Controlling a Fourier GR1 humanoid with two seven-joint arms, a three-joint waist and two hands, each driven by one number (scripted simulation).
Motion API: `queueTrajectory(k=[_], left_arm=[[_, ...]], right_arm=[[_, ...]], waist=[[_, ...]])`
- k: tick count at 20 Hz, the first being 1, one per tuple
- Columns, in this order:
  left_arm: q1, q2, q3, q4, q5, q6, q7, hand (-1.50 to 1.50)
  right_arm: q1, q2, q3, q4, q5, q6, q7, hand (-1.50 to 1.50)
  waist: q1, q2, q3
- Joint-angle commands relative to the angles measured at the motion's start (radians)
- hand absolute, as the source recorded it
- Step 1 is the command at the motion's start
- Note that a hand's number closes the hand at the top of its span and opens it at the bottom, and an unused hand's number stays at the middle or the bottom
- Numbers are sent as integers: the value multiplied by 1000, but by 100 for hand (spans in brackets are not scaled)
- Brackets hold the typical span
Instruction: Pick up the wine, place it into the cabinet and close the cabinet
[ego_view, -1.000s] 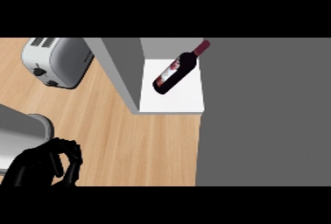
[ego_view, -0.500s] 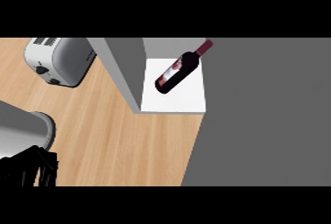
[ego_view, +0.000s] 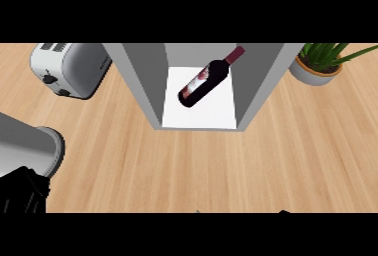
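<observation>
Your left hand (ego_view: 22, 194) sits black in the lower left corner of the frame, in front of a grey metal object on the counter. It holds nothing you can see, and you cannot tell whether it is spread or closed. Your right hand does not show.

Above the hand, the pale wooden counter (ego_view: 184, 170) runs across the frame. At upper centre stands the grey open cabinet (ego_view: 140, 85) with its white floor (ego_view: 199, 115). The dark red wine bottle (ego_view: 201, 85) already lies on that floor, on its side and slanted, base toward the lower left and red-capped neck toward the upper right. It is well apart from your hand. No cabinet door is visible.

Treat the bottle as glass: stiff, probably heavy, smooth enough to slip, and breakable if knocked against the walls. Being round and on its side, it may roll when nudged. If you must shift it, take it round the wide body near the label, not by the thin neck.

At upper left is the silver toaster (ego_view: 70, 67), and at upper right the green potted plant (ego_view: 319, 67).

You have one bottle, one cabinet, one toaster, one plant, one grey metal object, and one hand in view.
</observation>
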Motion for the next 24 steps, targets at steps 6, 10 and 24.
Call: queueTrajectory(k=[6, 10, 24], left_arm=[[22, -20, 74, 23, 1, -80, 11, 150], [6, -47, 54, 11, -32, -71, 28, 150], [29, -88, 152, 13, -36, -162, 77, 150]], right_arm=[[-409, 214, 84, 159, -22, -196, 162, 150], [-629, 216, 35, 282, -88, -354, 170, 150], [-887, 217, 15, 681, -215, -515, -52, 150]], waist=[[-6, -1, 1], [-5, 0, 1], [-4, 0, 1]])
